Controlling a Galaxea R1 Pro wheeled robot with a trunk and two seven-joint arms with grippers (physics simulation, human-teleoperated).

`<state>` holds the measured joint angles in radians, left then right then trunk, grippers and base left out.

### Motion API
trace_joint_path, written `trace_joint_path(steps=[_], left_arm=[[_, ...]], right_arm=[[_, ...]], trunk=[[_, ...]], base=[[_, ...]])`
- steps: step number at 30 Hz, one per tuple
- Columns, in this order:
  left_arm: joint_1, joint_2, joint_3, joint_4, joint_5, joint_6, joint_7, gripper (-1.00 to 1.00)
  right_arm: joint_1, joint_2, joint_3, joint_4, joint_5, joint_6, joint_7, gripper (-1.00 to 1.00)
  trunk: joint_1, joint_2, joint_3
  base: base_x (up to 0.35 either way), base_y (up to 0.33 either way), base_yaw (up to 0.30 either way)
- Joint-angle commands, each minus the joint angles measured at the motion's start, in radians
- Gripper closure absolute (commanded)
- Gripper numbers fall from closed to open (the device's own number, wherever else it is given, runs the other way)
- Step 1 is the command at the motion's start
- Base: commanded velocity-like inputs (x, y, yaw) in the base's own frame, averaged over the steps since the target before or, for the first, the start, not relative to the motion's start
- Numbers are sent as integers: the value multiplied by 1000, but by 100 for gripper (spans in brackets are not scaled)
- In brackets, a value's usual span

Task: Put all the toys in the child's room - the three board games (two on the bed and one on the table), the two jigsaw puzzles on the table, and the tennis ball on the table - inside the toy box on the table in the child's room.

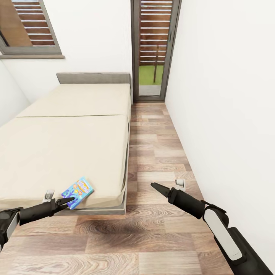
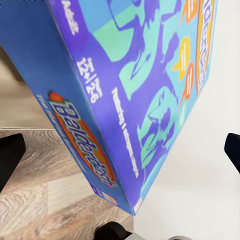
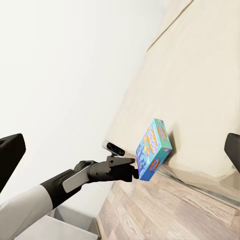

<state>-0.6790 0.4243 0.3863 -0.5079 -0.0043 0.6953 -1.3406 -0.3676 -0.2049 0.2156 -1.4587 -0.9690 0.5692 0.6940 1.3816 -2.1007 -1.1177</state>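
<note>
Room: white walls, wood-plank floor, a grey-framed glass door at the far end and a slatted window above the bed's head
Bed: wide low bed with a plain beige mattress and a grey headboard, standing along the left side of the head view
Board game: flat blue printed box with teal figures and an orange-red logo, lying on the mattress near the bed's foot edge, its near corner reaching the edge; the left wrist view shows it up close, the right wrist view from the side
Left gripper: black, two-fingered, at the box's near corner; the right wrist view shows its tips against the box's lower corner; cannot tell whether the fingers are spread or pinching the box
Right gripper: black, held out over the floor beside the bed, well apart from the box; in its own wrist view both fingers stand wide apart, with nothing between them
</note>
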Motion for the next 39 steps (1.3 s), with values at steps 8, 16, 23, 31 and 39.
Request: trace_joint_path(steps=[8, 16, 23, 31, 39], left_arm=[[-1, 0, 2, 0, -2, 10, -5, -100], [-1, 0, 2, 0, -1, 11, -3, -100], [-1, -1, 2, 0, -1, 10, -4, -100], [-1, -3, 2, 0, -1, 10, -3, 100], [-1, -6, 4, 0, 5, 10, -7, 100]], right_arm=[[-1, -1, 1, 0, -10, 8, -1, -100], [-1, -2, 1, 0, -10, 8, -1, -100], [-1, -1, 1, 0, -10, 8, -1, -100], [-1, -2, 1, 0, -10, 8, -1, -100], [-1, -1, 1, 0, -10, 8, -1, -100]], trunk=[[0, 0, -1], [0, 0, -1], [0, 0, -1], [0, 0, -1], [0, 0, -1]], base=[[0, 0, 0], [72, 0, 0], [23, 0, 0], [2, 0, 0], [0, 0, 0]])
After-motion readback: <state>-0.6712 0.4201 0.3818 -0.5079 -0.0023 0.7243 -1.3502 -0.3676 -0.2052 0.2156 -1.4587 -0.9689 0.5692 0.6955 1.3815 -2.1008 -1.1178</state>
